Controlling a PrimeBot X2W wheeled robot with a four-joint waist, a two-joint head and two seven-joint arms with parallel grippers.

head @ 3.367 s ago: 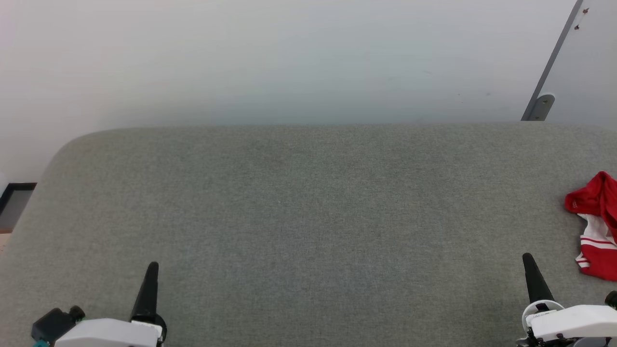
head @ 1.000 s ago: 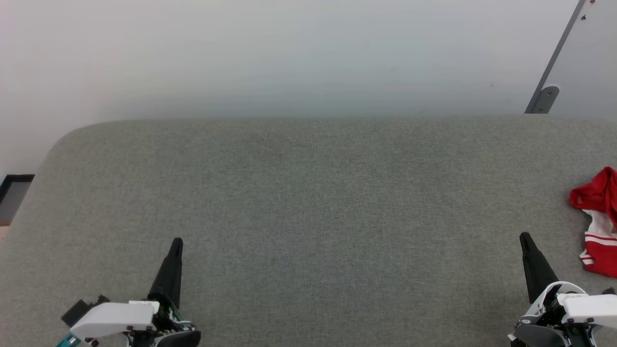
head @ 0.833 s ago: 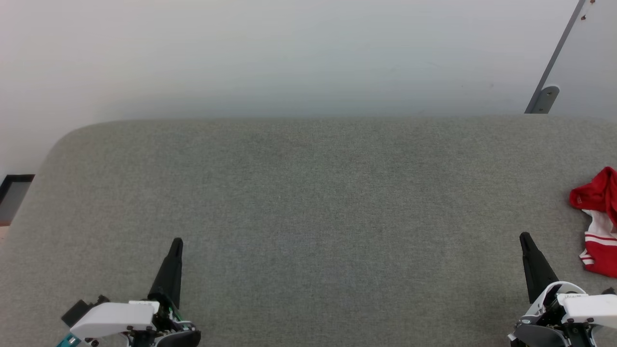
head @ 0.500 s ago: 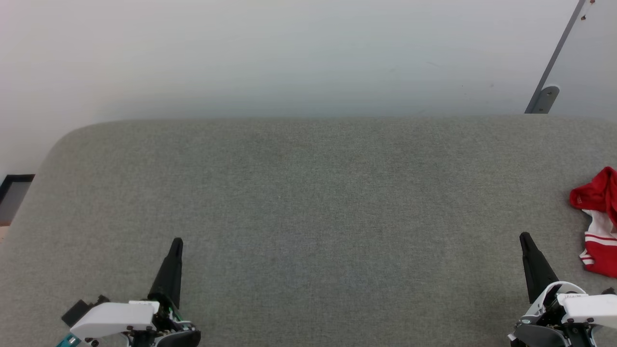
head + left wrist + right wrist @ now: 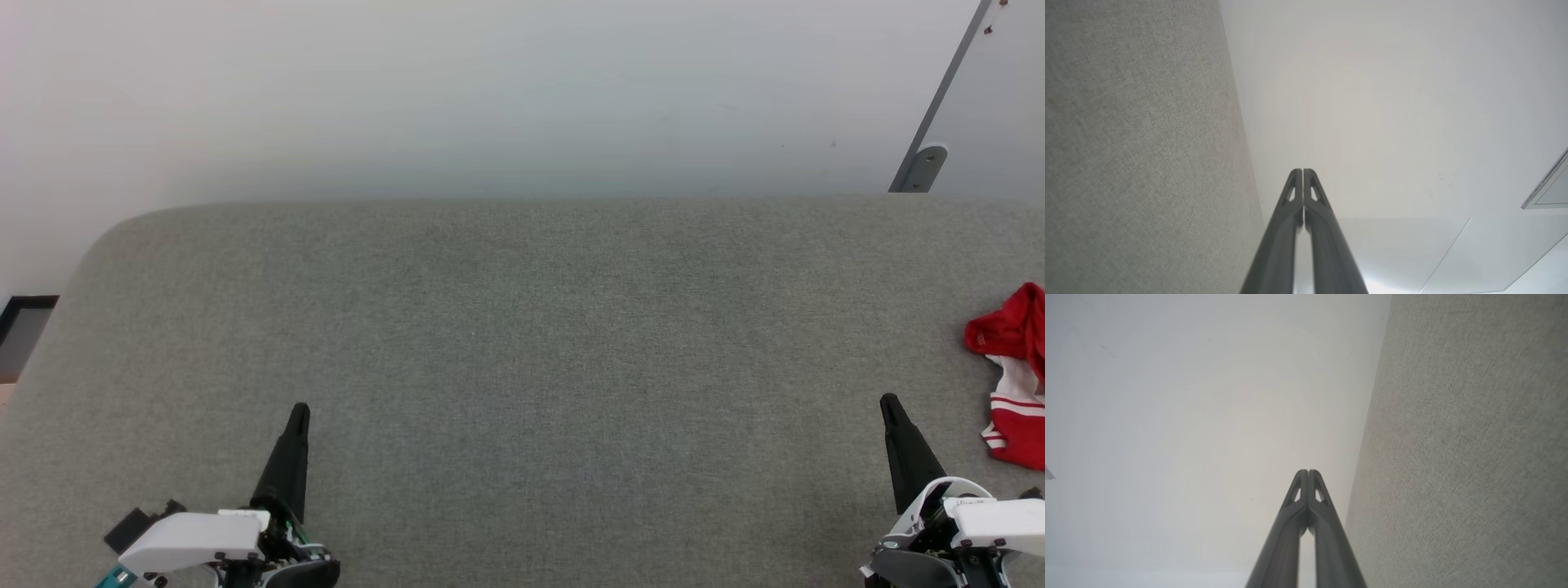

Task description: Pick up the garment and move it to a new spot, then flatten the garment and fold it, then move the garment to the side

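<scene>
On the grey fabric desk (image 5: 522, 327), white wall (image 5: 490, 98) behind, you've got the garment (image 5: 1016, 376) at the far right edge: crumpled red, white striped sleeve, partly out of frame. Left gripper (image 5: 299, 410) and right gripper (image 5: 887, 401) both closed, empty.

Open grey surface (image 5: 522, 327) ahead; garment (image 5: 1016, 380) lies far right.
</scene>
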